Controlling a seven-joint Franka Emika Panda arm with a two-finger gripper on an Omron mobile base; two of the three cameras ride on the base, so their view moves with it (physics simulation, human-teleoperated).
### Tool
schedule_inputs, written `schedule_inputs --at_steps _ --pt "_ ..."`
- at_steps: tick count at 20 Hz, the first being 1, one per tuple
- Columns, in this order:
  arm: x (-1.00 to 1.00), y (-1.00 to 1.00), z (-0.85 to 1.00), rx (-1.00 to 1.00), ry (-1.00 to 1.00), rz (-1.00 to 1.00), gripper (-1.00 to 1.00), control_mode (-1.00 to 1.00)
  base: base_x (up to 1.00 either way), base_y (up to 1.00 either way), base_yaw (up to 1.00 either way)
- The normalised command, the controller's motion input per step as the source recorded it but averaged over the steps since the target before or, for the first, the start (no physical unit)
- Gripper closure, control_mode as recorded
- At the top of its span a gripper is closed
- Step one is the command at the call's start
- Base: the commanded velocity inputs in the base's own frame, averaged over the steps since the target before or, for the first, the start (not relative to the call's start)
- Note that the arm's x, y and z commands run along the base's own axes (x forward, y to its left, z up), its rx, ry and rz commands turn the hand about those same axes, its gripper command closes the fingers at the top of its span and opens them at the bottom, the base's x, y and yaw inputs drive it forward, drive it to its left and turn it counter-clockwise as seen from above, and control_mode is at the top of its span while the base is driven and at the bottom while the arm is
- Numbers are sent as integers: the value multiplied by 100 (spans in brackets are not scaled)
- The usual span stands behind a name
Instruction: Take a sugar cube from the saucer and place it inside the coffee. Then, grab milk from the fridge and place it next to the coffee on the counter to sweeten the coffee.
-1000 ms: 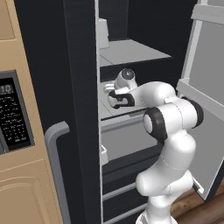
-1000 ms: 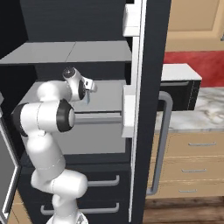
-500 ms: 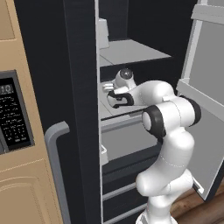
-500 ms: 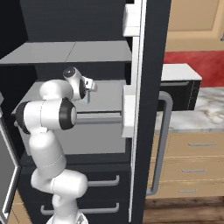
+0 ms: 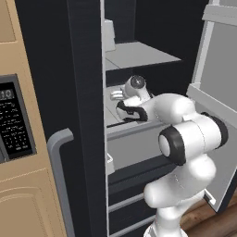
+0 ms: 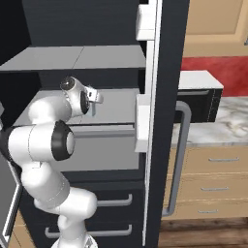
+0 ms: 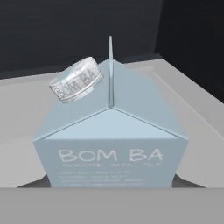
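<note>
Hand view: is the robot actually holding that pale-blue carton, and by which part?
Cannot be told. The milk carton stands upright on the fridge shelf right at the end effector, but the fingers' contact with its sides is hidden.

The milk (image 7: 110, 144) stands on a fridge (image 5: 88, 69) shelf (image 6: 114, 107), with bare shelf surface to either side and behind it. The upper shelf (image 6: 77, 58) limits overhead clearance. The open door (image 6: 162, 97) bounds the right side of the opening.

Even rendered light, dim fridge (image 5: 139, 28) interior — soft shadows, slightly blurry
</note>
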Motion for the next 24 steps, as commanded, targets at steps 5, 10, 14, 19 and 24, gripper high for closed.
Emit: schedule_inputs --at_steps 5,10,14,19,24 --pt "-100 0 81 1 -14 0 100 -100 0 0 0" --pt "-100 0 94 6 -1 -2 100 -100 0 0 0" --pt "-100 0 93 9 0 0 100 -100 0 0 0" --pt "-100 -1 64 5 0 0 100 -100 0 0 0" --pt "-100 -7 31 1 0 0 100 -100 0 0 0"
